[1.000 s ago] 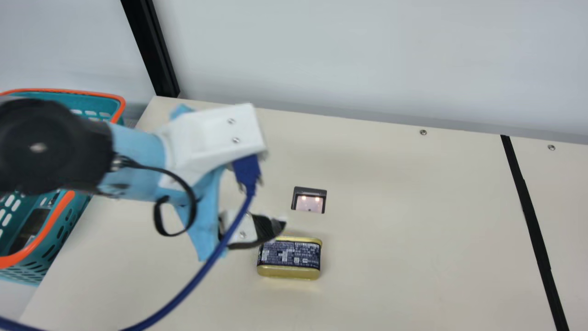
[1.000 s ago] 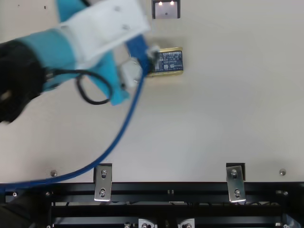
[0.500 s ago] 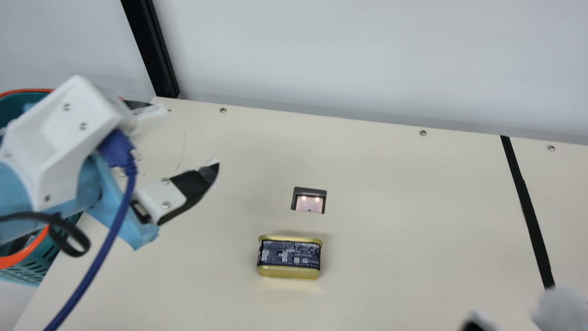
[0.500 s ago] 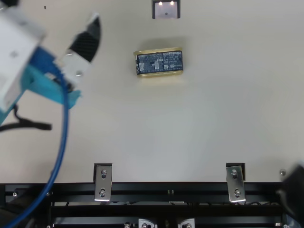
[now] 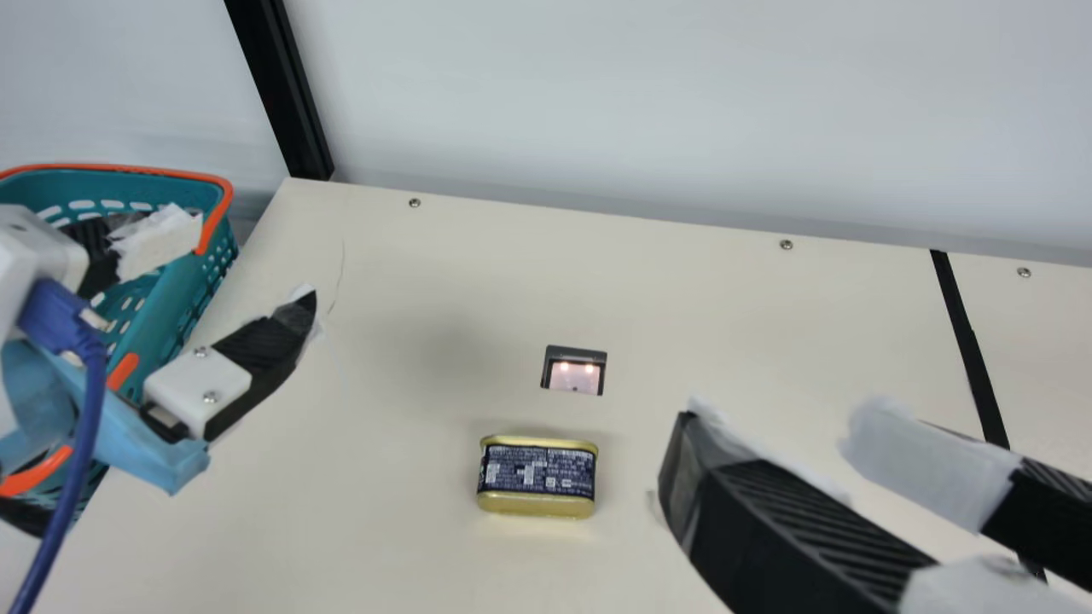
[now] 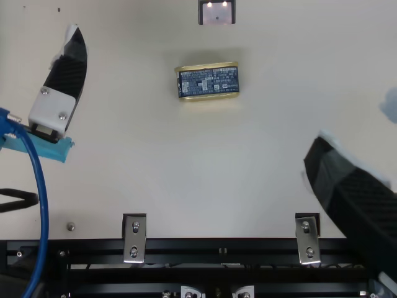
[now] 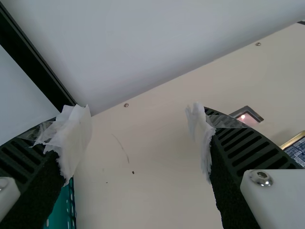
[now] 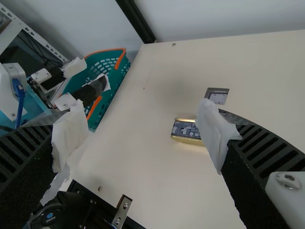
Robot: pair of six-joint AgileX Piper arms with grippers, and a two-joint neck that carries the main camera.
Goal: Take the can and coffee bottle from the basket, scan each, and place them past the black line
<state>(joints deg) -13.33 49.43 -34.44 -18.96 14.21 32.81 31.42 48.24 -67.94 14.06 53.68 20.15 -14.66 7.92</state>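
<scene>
- While the scanner serves as datum, the cream table extends around it on all sides.
- Basket: well to the left of the scanner, at the table's edge.
- Black line: well to the right of the scanner; the placing zone lies beyond it.
- Right gripper: right of the scanner and on the robot's side of it; fingers spread wide, nothing held.
- Left gripper: left of the scanner, toward the basket; fingers likewise spread wide, nothing held.
- Can: the oblong can lies on its side near the scanner, toward the robot, printed panel upward, clear of both grippers. Step in hand, as judged: right-arm pick-up, with the left arm free for the coffee bottle.
- Scanner: window lit. Next move, as judged: straddle the can with the right gripper, align, close, then present its code to this window. Whether it has been scanned cannot be told.
</scene>
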